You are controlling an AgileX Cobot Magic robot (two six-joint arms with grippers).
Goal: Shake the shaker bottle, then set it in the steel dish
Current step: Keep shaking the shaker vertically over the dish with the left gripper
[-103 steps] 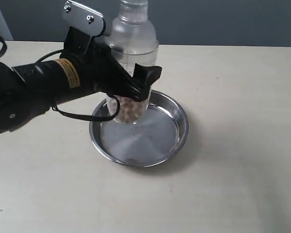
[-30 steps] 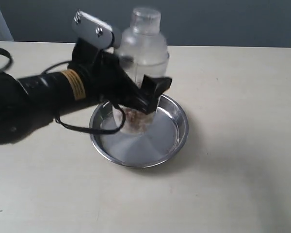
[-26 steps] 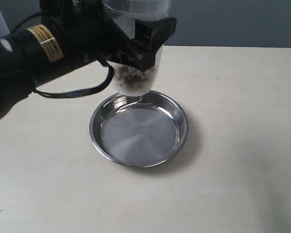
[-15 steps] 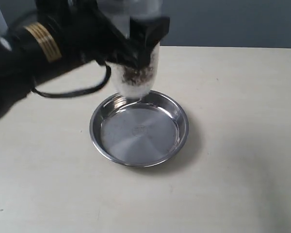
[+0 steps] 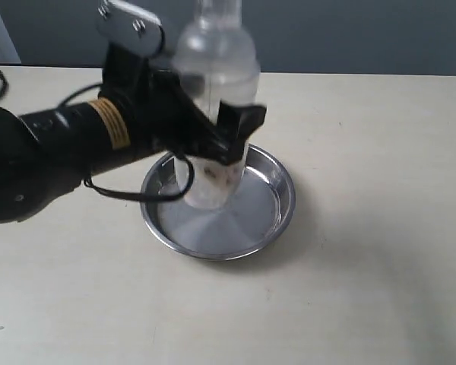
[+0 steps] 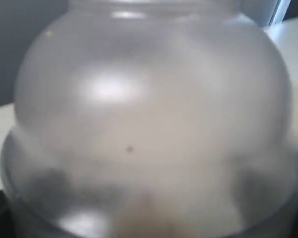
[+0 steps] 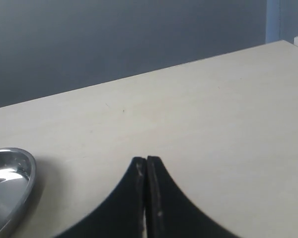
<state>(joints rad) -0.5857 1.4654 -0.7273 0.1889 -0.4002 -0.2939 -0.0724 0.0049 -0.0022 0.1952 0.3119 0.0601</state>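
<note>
The left gripper [image 5: 215,143] has its fingers clamped on the upright shaker bottle [image 5: 216,65], which is held high over the steel dish [image 5: 287,199] on the tabletop [image 5: 365,274]. The bottle's base is clear of the dish. The right gripper [image 7: 146,166] has its fingers pressed together.

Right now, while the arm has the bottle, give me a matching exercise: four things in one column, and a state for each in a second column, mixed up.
Column one:
1. shaker bottle
2. steel dish
3. left claw
4. right claw

Column two:
A. shut, holding nothing
B. shiny, lying flat on the table
C. clamped around the shaker bottle
D. upright, with grains inside

Pairs: 1-D, 2-B, 3-C, 4-A.
</note>
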